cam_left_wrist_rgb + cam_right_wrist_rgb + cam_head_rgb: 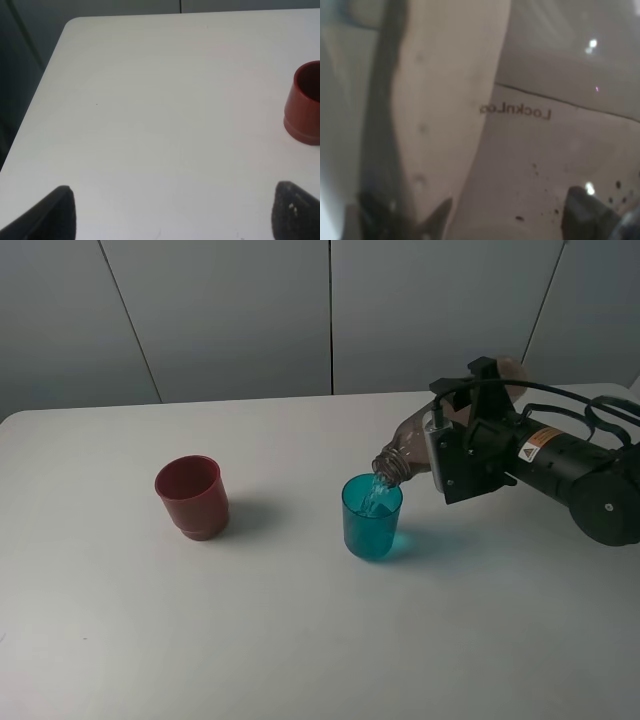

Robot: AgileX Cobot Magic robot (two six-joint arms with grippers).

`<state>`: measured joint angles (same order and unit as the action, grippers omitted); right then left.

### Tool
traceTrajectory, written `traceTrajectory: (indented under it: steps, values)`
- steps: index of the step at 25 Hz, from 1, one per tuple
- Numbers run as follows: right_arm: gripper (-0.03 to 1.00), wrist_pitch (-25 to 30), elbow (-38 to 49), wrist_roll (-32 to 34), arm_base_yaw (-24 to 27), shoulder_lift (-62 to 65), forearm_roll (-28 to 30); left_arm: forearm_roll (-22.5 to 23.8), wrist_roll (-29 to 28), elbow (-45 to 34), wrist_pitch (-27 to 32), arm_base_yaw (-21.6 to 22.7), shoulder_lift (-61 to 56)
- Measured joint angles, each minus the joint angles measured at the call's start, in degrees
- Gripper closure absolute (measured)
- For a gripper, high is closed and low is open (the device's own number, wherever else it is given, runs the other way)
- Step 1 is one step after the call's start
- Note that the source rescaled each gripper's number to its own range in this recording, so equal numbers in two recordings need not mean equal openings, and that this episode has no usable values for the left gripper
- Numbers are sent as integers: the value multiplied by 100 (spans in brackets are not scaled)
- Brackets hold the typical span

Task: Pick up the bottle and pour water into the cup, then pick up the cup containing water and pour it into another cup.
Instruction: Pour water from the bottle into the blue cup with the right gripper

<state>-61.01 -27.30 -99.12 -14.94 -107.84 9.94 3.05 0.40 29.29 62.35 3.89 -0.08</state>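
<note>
Bottle (405,452), tall, slim, of translucent smoky grey-brown plastic with a narrow uncapped neck, is clamped around its body by the right gripper (440,450). The black jaws are closed tight on it from both sides. In the right wrist view the bottle's wall fills almost everything between the two dark fingertips (590,212), with reversed lettering showing through the plastic.

The bottle is held off the table and tipped well past level, base high towards the arm and neck pointing down to the left of the exterior view. Its mouth hangs just over the rim of the small translucent teal-blue plastic tumbler, the teal cup (372,520). A thin pale stream of water (377,496) falls from the mouth into it. How full the teal cup is cannot be made out. The teal cup stands upright near the middle of the white table (300,640).

Well apart from it to the left stands the red cup (192,497), opaque dark red plastic with a stepped narrower base, upright and touched by nothing.

The left gripper (175,215) appears only in its own wrist view. Its two dark fingers are spread wide with bare table between them and nothing held. The red cup sits beyond it near that view's edge.

Grey wall panels (230,310) rise behind the table.
</note>
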Motion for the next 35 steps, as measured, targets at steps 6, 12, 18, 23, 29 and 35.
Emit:
traceTrajectory:
  steps: [6, 12, 18, 23, 29, 35]
  values:
    - [97, -128, 0, -187, 0, 0, 21, 0, 0, 0, 0, 0, 0]
    - [97, -290, 0, -438, 0, 0, 144, 0, 0, 0, 0, 0, 0]
    - [97, -331, 0, -630, 0, 0, 152, 0, 0, 0, 0, 0, 0]
    - [97, -415, 0, -741, 0, 0, 152, 0, 0, 0, 0, 0, 0]
    - [97, -546, -45, -844, 0, 0, 320, 0, 0, 0, 0, 0, 0]
    - [97, -570, -103, -843, 0, 0, 489, 0, -40, 0, 0, 0, 0]
